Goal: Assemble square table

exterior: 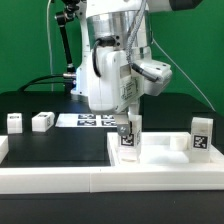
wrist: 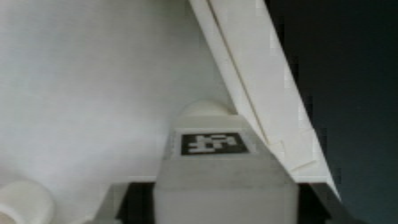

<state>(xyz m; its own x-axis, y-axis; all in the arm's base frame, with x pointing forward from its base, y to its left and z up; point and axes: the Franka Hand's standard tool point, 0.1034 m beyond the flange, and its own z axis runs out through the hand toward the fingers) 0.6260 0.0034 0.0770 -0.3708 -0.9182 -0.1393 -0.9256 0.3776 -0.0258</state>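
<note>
The jaws are opening around a small white block leg (exterior: pixel 129 136) (wrist: pixel 215 172). In the wrist view its black-and-white tag (wrist: pixel 214 143) is facing the camera between the dark finger edges, so the leg is looking centred and square. The leg is standing upright, most likely because it is meant to go end-first into its seat on the white plastic square slab (exterior: pixel 165 152) (wrist: pixel 89 80), which is lying flat directly beneath. The leg is standing close to the slab's raised rim (wrist: pixel 249 70), near the slab's edge on the exterior view's left, which suggests a corner seat is being lined up. Whether its lower end is fastened to the slab I cannot tell. A second white tagged leg (exterior: pixel 200 136) is standing upright at the slab's end on the exterior view's right, probably placed already, though its fastening is not showing. The slab is lying against the long white rail (exterior: pixel 100 180) edging the black tabletop (exterior: pixel 60 150), which is likely serving as a stop against sliding. Two more white legs (exterior: pixel 14 121) (exterior: pixel 42 120) are sitting well apart at the exterior view's left, beside the marker board (exterior: pixel 95 121), within reach for later steps.
</note>
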